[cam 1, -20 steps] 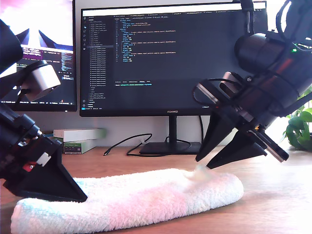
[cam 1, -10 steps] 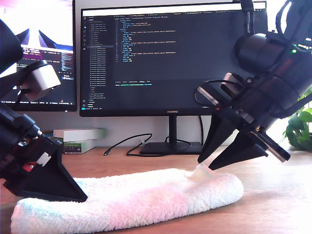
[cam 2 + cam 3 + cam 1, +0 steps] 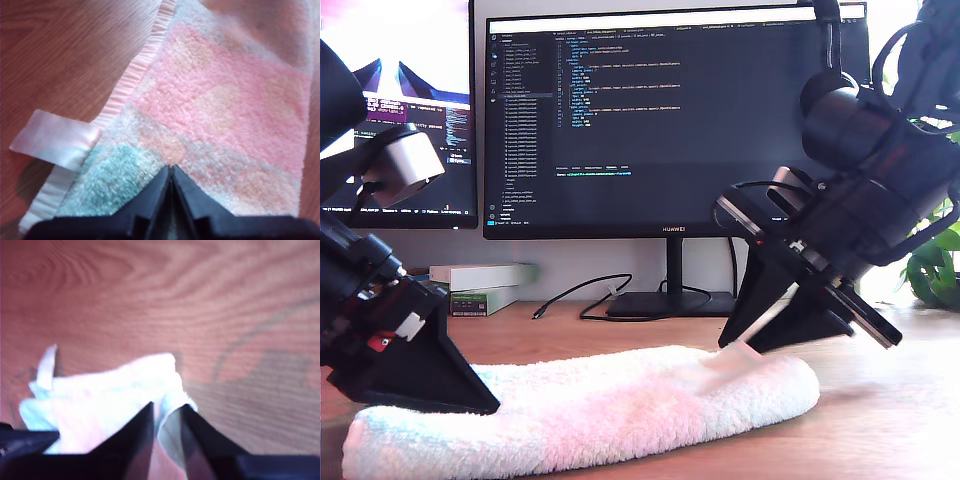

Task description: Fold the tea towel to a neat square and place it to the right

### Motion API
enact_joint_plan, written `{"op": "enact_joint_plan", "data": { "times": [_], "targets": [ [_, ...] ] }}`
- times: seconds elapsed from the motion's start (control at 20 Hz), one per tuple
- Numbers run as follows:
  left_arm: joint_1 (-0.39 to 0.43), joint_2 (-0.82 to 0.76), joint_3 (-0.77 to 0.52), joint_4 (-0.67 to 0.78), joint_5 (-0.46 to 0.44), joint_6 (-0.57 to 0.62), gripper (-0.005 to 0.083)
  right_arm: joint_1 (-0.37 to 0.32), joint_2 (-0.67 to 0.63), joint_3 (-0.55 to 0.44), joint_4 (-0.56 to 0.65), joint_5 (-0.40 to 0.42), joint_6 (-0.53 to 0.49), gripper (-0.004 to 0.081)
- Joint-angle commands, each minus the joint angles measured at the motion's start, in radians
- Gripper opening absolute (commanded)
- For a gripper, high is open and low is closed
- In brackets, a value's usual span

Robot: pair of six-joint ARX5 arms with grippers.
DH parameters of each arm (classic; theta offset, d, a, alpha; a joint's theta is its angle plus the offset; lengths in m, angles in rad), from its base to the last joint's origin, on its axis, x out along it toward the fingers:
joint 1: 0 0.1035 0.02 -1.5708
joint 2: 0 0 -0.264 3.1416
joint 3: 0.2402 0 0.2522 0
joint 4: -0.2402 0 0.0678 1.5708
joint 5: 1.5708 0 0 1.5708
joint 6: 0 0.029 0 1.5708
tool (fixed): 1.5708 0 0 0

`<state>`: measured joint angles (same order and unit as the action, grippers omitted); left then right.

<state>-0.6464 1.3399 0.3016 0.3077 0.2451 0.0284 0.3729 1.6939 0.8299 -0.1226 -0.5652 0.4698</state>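
The tea towel (image 3: 620, 410) lies as a long fluffy roll across the wooden desk, pale pink and white with a mint patch. At the exterior view's left, my first gripper (image 3: 492, 405) rests on the towel's end. In the first wrist view its jaws are shut (image 3: 171, 172) on the pink-and-mint terry (image 3: 225, 110), beside the satin hem and the flat corner loop (image 3: 55, 140). My second gripper (image 3: 728, 347), at the exterior view's right, is shut on a raised fold of the towel's edge. That fold (image 3: 100, 395) sits between its tips (image 3: 167, 410).
Two monitors (image 3: 660, 120) stand behind the desk, the larger on a stand with a black cable (image 3: 585, 300) looped beside it. Small boxes (image 3: 480, 285) sit at the back on the exterior view's left. A green plant (image 3: 935, 270) is at the exterior view's right edge.
My second gripper has tilted and sunk slightly toward the towel, still holding the raised edge. The first arm and the rest of the towel have not moved.
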Motion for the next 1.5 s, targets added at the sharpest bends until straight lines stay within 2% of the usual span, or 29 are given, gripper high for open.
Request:
{"op": "enact_joint_plan", "data": {
  "times": [0.0,0.2,0.6,0.8,0.9,1.15,1.45],
  "targets": [
    [-0.003,0.022,-0.019,-0.004,0.002,-0.003,-0.0019,0.000,0.002,0.003,0.016,0.000,0.002,-0.0013],
    [-0.003,0.022,-0.019,-0.016,0.002,-0.003,-0.0019,0.000,0.002,0.003,0.018,0.055,0.001,-0.0012],
    [-0.003,0.022,-0.019,-0.016,0.005,-0.004,-0.0019,0.003,0.002,0.003,0.056,0.080,-0.006,-0.0007],
    [-0.003,0.022,-0.019,-0.019,0.005,-0.004,-0.0019,0.006,0.002,0.003,0.043,0.080,-0.036,0.0176],
    [-0.003,0.022,-0.019,-0.023,0.005,-0.006,-0.0019,0.006,0.002,0.003,0.044,0.078,-0.059,0.0216],
    [-0.003,0.022,-0.019,-0.024,0.005,-0.007,-0.0019,-0.005,-0.001,0.003,0.039,0.064,-0.082,0.0218],
    [-0.003,0.022,-0.019,-0.022,0.005,-0.010,-0.0019,-0.073,-0.086,0.003,-0.018,0.049,-0.165,0.0210]
  ]
}}
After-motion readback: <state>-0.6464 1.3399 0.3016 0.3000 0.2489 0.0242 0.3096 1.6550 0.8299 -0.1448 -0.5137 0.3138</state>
